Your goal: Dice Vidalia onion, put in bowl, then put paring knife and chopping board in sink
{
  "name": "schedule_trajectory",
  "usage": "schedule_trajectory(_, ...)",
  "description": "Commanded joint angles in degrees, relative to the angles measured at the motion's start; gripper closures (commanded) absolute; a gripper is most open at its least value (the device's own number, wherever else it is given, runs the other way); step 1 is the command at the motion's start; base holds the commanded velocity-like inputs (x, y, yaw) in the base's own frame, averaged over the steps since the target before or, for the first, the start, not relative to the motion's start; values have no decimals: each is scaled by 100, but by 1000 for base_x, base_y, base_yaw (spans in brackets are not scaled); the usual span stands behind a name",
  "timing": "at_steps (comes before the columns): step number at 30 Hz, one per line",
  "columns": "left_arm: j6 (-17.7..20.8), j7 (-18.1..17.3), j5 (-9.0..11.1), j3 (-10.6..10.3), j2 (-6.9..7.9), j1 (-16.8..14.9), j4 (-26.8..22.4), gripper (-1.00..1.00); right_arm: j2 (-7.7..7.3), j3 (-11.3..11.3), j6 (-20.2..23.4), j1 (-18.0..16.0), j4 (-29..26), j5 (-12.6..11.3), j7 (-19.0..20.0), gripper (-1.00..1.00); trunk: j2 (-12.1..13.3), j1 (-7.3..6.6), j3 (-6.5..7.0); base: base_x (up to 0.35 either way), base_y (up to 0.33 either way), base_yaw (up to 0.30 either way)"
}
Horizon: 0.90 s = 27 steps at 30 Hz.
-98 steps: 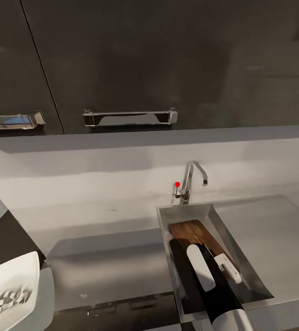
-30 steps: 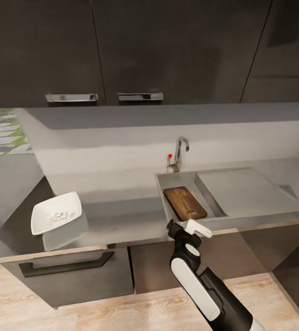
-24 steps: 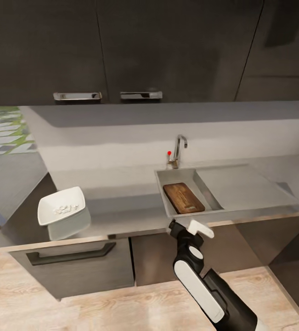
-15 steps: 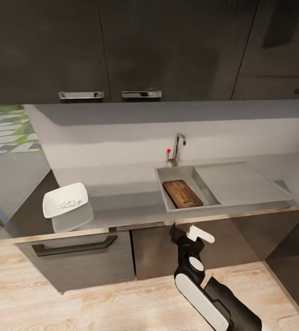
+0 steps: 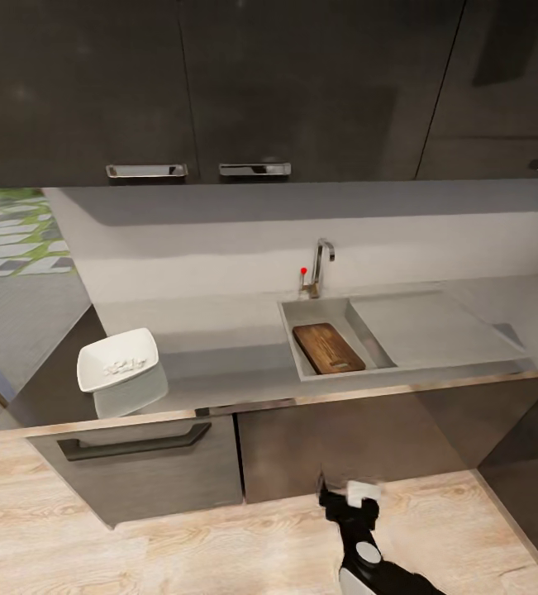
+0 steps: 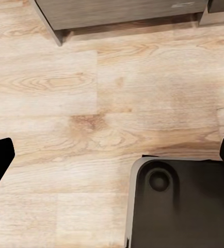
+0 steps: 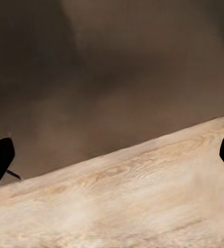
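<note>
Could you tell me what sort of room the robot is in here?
A kitchen, most likely: a steel sink with a faucet set into a grey countertop, dark cabinets above, and a white bowl on the counter.

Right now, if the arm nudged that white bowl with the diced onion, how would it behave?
The bowl looks glossy and rigid on smooth metal countertop, so it would probably slide rather than tip. It sits near the front edge, so it might fall off.
</note>
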Motion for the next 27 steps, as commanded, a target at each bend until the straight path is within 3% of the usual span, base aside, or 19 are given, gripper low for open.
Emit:
schedule_trajectory(1, -8, 19, 58, -49, 6, 2, -11, -100, 50, 103, -55, -9, 487, -214, 405, -100, -12, 4, -10, 0, 0, 0)
schedule_trajectory(2, -8, 20, 59, -48, 6, 2, -11, -100, 132, 140, -68, -1, 1034, -365, 888, -100, -12, 4, -10, 0, 0, 0)
schedule_trajectory(3, -8, 21, 58, -48, 6, 2, -11, -100, 319, 172, -80, 23, 2004, -524, 1730, -100, -12, 4, -10, 0, 0, 0)
schedule_trajectory(4, -8, 22, 60, -48, 6, 2, -11, -100, 400, 177, -84, 29, 2344, -558, 2023, -100, -12, 4, -10, 0, 0, 0)
schedule_trajectory(5, -3, 25, 63, -47, 3, 2, -16, -100, 659, 181, -95, 46, 3264, -621, 2885, -100, -12, 4, -10, 0, 0, 0)
schedule_trajectory(6, -1, 30, 64, -47, -2, 2, -18, -100, 807, 178, -100, 131, 3718, -652, 3458, -100, -12, 4, -10, 0, 0, 0)
schedule_trajectory(8, 0, 44, 65, -47, -27, 2, -19, -100, 924, 184, -111, 513, 4024, -671, 3865, -100, -12, 4, -10, 0, 0, 0)
schedule_trajectory(16, 1, 63, 66, -47, -71, -15, -20, -100, 973, 183, -129, 1525, 4170, -676, 4057, -100, -12, 4, -10, 0, 0, 0)
schedule_trajectory(23, 1, 59, 66, -47, -67, -50, 8, -100, 938, 177, -116, 1660, 4171, -670, 4047, -100, -12, 4, -10, 0, 0, 0)
schedule_trajectory(27, 1, 47, 74, -49, -65, -51, 655, -100, 950, 182, -117, 1661, 4155, -679, 4052, -100, -12, 4, -10, 0, 0, 0)
